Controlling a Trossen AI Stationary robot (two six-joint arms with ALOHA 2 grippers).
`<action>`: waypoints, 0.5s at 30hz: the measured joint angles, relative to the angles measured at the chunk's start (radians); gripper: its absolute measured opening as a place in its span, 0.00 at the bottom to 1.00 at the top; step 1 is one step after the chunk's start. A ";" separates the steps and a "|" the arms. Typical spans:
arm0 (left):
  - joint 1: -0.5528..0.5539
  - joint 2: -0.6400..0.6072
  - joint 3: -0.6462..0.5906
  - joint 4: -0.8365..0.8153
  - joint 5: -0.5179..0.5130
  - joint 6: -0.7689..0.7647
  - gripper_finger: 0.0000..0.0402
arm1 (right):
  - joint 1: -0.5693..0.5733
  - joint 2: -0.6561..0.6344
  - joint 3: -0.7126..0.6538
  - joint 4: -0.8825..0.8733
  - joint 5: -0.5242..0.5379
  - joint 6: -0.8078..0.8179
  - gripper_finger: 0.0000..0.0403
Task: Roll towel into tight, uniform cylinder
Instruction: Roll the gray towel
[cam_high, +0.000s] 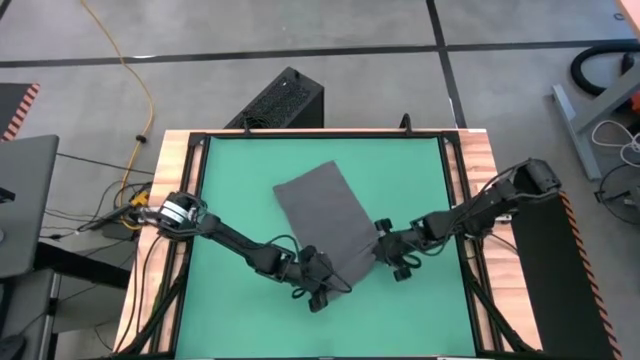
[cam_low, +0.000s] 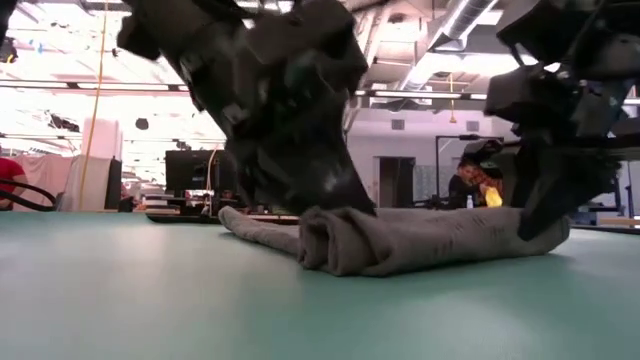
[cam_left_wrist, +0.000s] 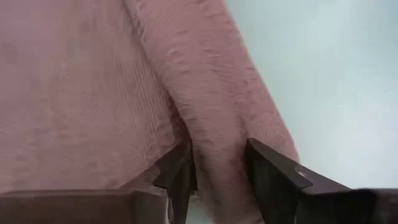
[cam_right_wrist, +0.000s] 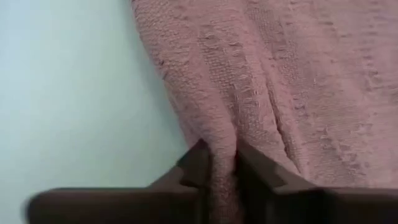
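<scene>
The dark grey towel (cam_high: 320, 205) lies slantwise on the teal table (cam_high: 240, 180), flat at its far part. Its near end is rolled over into a thick fold (cam_low: 400, 240) that rests on the table. My left gripper (cam_high: 318, 268) is shut on the left end of that fold, and my right gripper (cam_high: 385, 245) is shut on its right end. In the left wrist view my left gripper (cam_left_wrist: 217, 174) has a ridge of towel (cam_left_wrist: 211, 112) between its fingers. In the right wrist view my right gripper (cam_right_wrist: 225, 165) does the same with the towel (cam_right_wrist: 261, 74). My left gripper pinches the rolled fold of the towel (cam_left_wrist: 217, 155) between its two fingers, at the fold's left end, several layers thick. The fingers come from above, slanting down. The fold rests on the table. My right gripper pinches a narrow ridge of the rolled fold (cam_right_wrist: 224, 140) between its two fingers, at the fold's right end. The fingers come from above, slanting down from the table's right. The fold lies on the table below them.
Bare teal surface lies all around the towel, with wooden rails (cam_high: 175, 200) along the table's edges. A black box (cam_high: 280, 100) stands on the floor beyond the far edge. A person (cam_low: 470, 185) shows in the room behind.
</scene>
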 joint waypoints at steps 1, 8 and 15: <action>-0.005 -0.015 0.000 -0.006 -0.019 0.023 0.35 | -0.013 0.000 0.000 -0.002 -0.021 0.001 0.18; -0.063 -0.115 0.001 -0.060 -0.228 0.117 0.35 | -0.119 0.001 0.019 -0.019 -0.224 0.114 0.07; -0.097 -0.125 0.000 -0.023 -0.336 0.108 0.35 | -0.224 0.003 0.077 -0.096 -0.419 0.189 0.11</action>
